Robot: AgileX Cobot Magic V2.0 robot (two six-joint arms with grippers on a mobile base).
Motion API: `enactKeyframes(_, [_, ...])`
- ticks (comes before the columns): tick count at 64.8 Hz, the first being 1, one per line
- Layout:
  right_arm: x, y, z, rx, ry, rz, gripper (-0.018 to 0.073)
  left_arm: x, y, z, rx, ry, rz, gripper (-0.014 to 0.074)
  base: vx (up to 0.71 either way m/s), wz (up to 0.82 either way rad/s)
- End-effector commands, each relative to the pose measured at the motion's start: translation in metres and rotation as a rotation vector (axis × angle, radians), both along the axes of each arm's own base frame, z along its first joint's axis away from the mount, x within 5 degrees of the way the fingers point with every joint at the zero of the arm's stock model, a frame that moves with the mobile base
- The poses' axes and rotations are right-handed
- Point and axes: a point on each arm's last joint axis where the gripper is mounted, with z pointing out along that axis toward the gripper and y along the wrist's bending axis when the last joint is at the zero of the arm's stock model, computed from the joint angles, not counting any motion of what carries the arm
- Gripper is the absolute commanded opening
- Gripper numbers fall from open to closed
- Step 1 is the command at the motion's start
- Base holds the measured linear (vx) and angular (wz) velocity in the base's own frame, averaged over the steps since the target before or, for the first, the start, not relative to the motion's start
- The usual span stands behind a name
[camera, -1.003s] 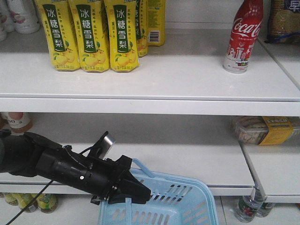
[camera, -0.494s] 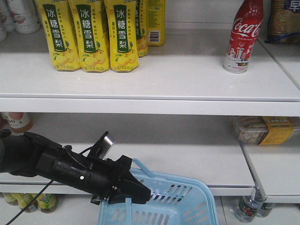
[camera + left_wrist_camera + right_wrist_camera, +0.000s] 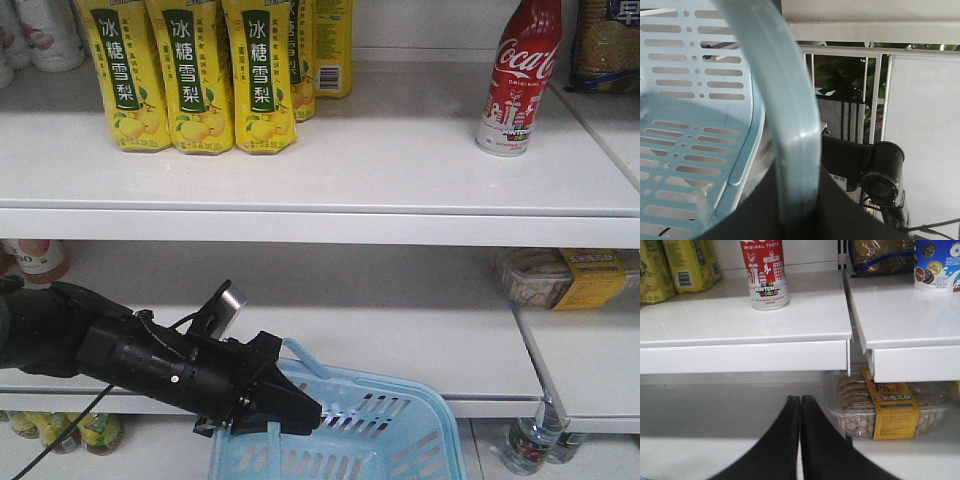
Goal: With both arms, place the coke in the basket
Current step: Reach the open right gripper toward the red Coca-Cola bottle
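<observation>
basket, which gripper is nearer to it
Left. The left gripper holds the basket by its handle; the right gripper is shut and empty, facing the shelves, away from it.

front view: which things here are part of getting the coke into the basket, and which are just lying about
Job:
coke, upright
basket, gripped by left tool
right tool, shut, empty

Lying about:
yellow drink bottles
boxed pastries
blue-and-white tub

1. The left pincer (image 3: 295, 415), clamped on the handle (image 3: 300, 357), has stayed where it was.
2. The basket (image 3: 385, 415) has stayed put with it.
</observation>
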Motion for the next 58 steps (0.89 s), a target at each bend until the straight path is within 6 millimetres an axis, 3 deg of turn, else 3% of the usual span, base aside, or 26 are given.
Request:
enactKeyframes(1, [0.0025,-0.0008,0.0177,-0.008,-0.102,-0.009,-0.0010,0.0014,-0.0043,0.0278,-0.115,-0.045,0.012,-0.0006,0.00,0.00])
enactKeyframes(25, [0.0024,-0.0012,0.0165,-0.038,-0.092,-0.009,0.0035,0.0014,-0.0043,0.0278,-0.115,-0.045,0.012,-0.0006,0.00,0.00])
enactKeyframes(58, [0.0024,-0.0012,0.0167,-0.071,-0.097,-0.005,0.0284,0.0014,-0.0043,0.0278,-0.115,-0.045,0.012,-0.0006,0.00,0.00])
